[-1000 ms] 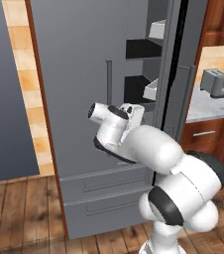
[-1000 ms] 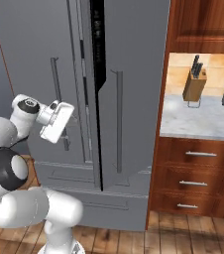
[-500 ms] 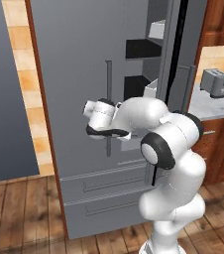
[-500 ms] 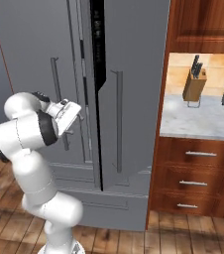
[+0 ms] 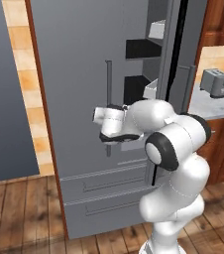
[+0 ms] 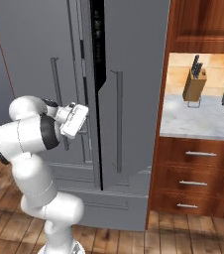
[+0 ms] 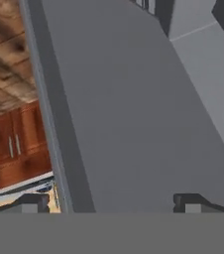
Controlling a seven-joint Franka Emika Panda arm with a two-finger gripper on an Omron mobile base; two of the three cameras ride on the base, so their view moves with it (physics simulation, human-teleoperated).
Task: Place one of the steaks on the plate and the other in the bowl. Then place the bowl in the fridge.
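The fridge (image 5: 74, 74) is a tall grey appliance, and its right door stands ajar. Through the gap I see black inner shelves (image 5: 141, 48) and white bins (image 5: 157, 29). My gripper (image 5: 105, 129) hangs at mid-height, close against the left door's long vertical bar handle (image 5: 108, 94). From the right, the gripper (image 6: 77, 121) sits between the bar handle (image 6: 56, 94) and the dark door gap (image 6: 97, 74). In the hand view the gripper (image 7: 111, 203) is open, its fingertips (image 7: 32, 202) wide apart over the plain grey door face (image 7: 134, 114). The steaks and the bowl are out of view.
Right of the fridge is a counter (image 6: 198, 121) over wooden drawers (image 6: 193, 183), carrying a knife block (image 6: 194, 84) and a small grey toaster (image 5: 215, 82). A tiled wall strip (image 5: 27, 89) borders the fridge's left. Wood floor (image 5: 20, 213) lies below.
My arm has folded upward but the hand has stayed close to the left door's handle. The door looks unmoved.
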